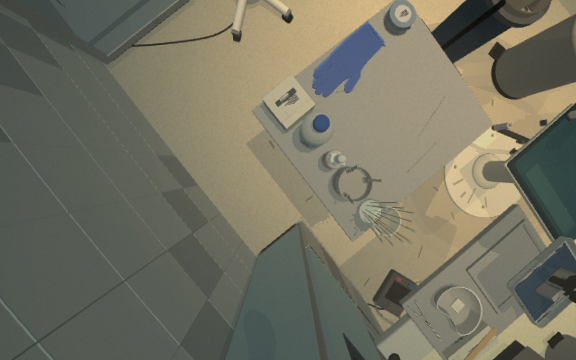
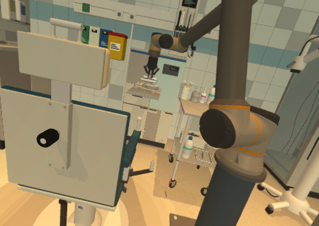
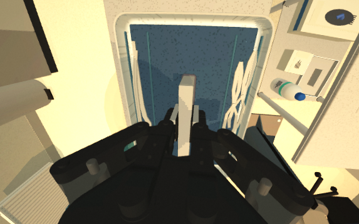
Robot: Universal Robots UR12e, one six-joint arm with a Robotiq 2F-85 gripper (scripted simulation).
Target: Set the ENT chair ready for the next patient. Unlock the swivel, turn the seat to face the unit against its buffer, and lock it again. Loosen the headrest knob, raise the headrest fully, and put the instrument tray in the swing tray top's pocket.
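Observation:
The blue-lined instrument tray (image 1: 551, 282) (image 3: 193, 65) hangs just off the right end of the grey swing tray top (image 1: 478, 280) (image 2: 143, 89), beside its rectangular pocket (image 1: 499, 270), carried by my gripper (image 3: 185, 120) (image 1: 570, 287) (image 2: 150, 73), which is clamped on the tray's upright pale handle (image 3: 186, 106). White instruments lie along the tray's two long sides. The ENT chair (image 2: 66, 143) stands in the foreground with its back to the second side camera. Its cream headrest (image 2: 63, 59) sits on a post above the backrest, and the black headrest knob (image 2: 48, 137) juts from the back panel.
Behind the tray is the tiled wall with a yellow sharps box (image 2: 117, 46). A wheeled trolley (image 1: 368, 120) (image 2: 196, 109) carries a blue glove (image 1: 348, 60), bottles and a jar of swabs. A kidney dish (image 1: 459, 307) sits on the swing tray top. My arm's base column (image 2: 232, 172) fills the right foreground.

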